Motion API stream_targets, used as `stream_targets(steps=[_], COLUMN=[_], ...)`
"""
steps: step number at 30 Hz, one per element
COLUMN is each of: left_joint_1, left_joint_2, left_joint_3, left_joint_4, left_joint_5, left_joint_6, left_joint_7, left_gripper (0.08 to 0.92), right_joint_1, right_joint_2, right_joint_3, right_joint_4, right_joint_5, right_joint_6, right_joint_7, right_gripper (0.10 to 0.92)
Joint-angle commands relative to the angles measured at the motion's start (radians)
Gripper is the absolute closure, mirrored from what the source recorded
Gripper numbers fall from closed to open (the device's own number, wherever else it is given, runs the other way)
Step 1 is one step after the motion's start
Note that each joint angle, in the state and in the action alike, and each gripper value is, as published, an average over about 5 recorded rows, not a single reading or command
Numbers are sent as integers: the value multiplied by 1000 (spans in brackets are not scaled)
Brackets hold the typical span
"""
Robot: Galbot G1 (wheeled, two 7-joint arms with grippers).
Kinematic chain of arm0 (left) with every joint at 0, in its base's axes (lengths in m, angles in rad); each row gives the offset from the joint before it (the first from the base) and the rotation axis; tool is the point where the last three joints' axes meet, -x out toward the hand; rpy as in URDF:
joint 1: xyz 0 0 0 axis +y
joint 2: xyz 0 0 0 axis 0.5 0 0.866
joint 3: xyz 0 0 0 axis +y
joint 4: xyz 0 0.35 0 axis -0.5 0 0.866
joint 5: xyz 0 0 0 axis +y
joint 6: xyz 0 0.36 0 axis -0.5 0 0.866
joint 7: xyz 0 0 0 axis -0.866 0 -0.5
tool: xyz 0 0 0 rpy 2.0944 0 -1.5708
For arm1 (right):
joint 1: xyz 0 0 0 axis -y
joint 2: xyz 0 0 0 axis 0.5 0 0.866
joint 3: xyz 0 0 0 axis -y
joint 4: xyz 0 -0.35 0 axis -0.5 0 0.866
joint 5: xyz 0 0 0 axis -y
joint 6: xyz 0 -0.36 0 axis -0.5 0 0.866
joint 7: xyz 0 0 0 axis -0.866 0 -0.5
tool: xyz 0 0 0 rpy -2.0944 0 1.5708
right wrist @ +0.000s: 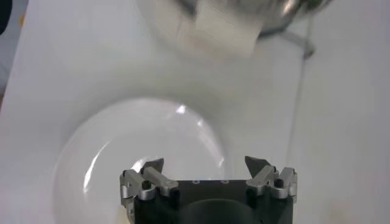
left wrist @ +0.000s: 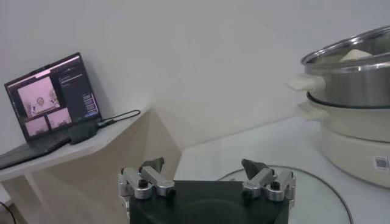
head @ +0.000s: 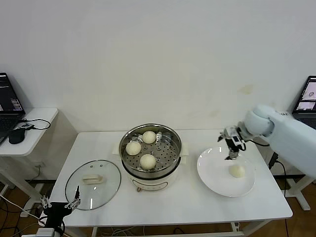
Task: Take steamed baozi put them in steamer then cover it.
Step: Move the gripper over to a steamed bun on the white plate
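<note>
The steel steamer [head: 173, 148] stands mid-table with three steamed baozi on its perforated tray: one at the back [head: 148, 137], one on the left [head: 133, 147], one at the front [head: 147, 161]. Another baozi [head: 237, 171] lies on the white plate [head: 212, 168] to the right. My right gripper [head: 233, 148] hangs open and empty well above the plate's far side, behind that baozi; its wrist view shows its open jaws [right wrist: 204, 162] over the bare plate [right wrist: 109, 158]. The glass cover [head: 106, 190] lies flat left of the steamer. My left gripper [head: 60, 201] waits open by the table's front left corner.
In the left wrist view, the open left gripper [left wrist: 203, 164] faces the cover's rim [left wrist: 304, 182] and the steamer [left wrist: 353, 85]. A side desk with a laptop [head: 9, 98] and mouse [head: 16, 137] stands at the left. A second laptop [head: 308, 96] sits far right.
</note>
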Motion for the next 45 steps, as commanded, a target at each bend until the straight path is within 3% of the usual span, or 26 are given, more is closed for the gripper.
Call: stream_targets(steps=[1,23,38,45], left_joint_1=[0,1,2,5], left_joint_2=[-1,-2,-3,0], left_joint_3=[3,-6,-7,-14], left_joint_4=[4,20,20,16], left_joint_5=[2,1,0,-2], left_joint_6=[0,0,0,-1], left_joint_7=[1,0,-1,-1], left_gripper=[177,177,177,177], right_joint_1=[-223,-310,-299,-258], right_joint_2=[-54,122,158,132], right_joint_3=[178,266,262,228], right_joint_4=[-75,-254,-302,-246], right_joint_5=[-123,-219,-233,-187], right_joint_6=[25,61,62,43], right_joint_7=[-2,43,47,33], right_gripper=[203,209,324,417])
